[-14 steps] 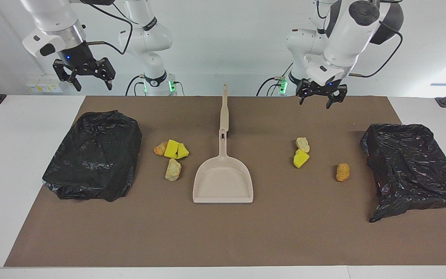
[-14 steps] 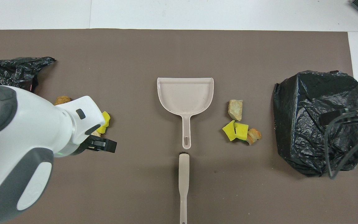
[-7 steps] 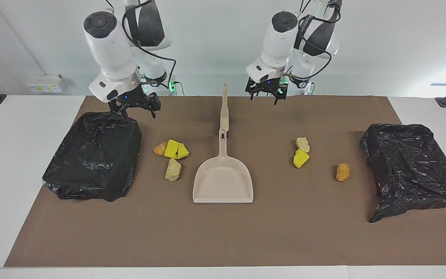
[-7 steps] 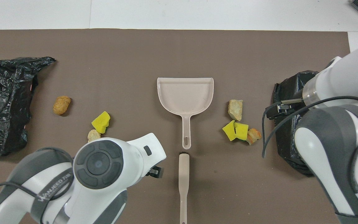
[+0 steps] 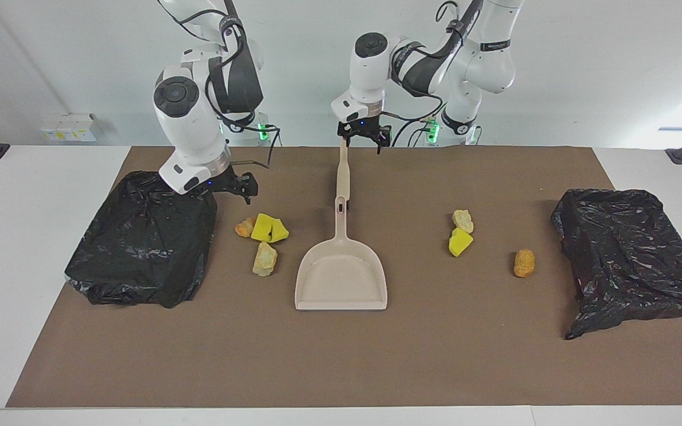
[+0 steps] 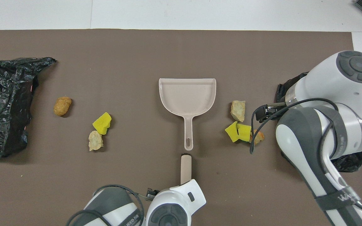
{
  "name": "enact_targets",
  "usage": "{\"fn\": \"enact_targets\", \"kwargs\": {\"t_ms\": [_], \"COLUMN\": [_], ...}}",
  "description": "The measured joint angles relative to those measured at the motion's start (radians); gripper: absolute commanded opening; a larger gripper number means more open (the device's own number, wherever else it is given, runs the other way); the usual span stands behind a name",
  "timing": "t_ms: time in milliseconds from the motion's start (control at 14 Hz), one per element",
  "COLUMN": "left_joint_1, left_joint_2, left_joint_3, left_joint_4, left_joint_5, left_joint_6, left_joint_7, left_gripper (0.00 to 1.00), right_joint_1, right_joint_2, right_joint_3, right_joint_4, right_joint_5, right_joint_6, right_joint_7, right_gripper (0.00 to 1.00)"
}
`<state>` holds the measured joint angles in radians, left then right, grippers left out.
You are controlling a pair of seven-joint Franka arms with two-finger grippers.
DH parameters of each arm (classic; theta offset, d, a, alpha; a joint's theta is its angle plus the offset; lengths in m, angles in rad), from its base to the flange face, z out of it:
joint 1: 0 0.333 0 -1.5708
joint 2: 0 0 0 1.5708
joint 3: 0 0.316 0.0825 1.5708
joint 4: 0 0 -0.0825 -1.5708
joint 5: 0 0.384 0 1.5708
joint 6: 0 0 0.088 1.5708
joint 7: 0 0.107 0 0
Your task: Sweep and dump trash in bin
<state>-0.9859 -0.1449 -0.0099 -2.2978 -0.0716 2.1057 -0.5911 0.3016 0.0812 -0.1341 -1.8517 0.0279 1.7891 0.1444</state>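
Presently, the left gripper [image 5: 363,141] is held open at the frame's upper centre, directly over the brush [image 5: 344,168] handle's top end. The brush's long axis runs vertically down toward the dustpan [image 5: 341,278]. The right gripper [image 5: 235,184], also open, is positioned just above the trash [image 5: 262,235].

brown mat [image 5: 341,361], white table [image 5: 27,236]

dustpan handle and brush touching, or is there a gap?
Apart. The overhead view shows a strip of bare mat between the dustpan handle's end and the dark tip of the brush, which lies in line with it, nearer to the robots.
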Motion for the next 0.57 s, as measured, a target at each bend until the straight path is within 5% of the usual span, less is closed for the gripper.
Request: {"fn": "enact_targets", "kwargs": {"t_ms": [570], "left_joint_1": [-0.139], "left_joint_2": [0.029], "left_joint_3": [0.000], "left_joint_4": [-0.097], "left_joint_5": [0.000], "left_joint_6": [0.207], "left_joint_7": [-0.179], "left_gripper": [1.00], "right_joint_1": [0.017], "right_joint_2": [-0.003], "right_joint_3": [0.000], "right_joint_4": [-0.018], "right_joint_5": [0.040], "right_joint_6": [0.022], "right_joint_7": [0.051], "right_gripper": [1.00]}}
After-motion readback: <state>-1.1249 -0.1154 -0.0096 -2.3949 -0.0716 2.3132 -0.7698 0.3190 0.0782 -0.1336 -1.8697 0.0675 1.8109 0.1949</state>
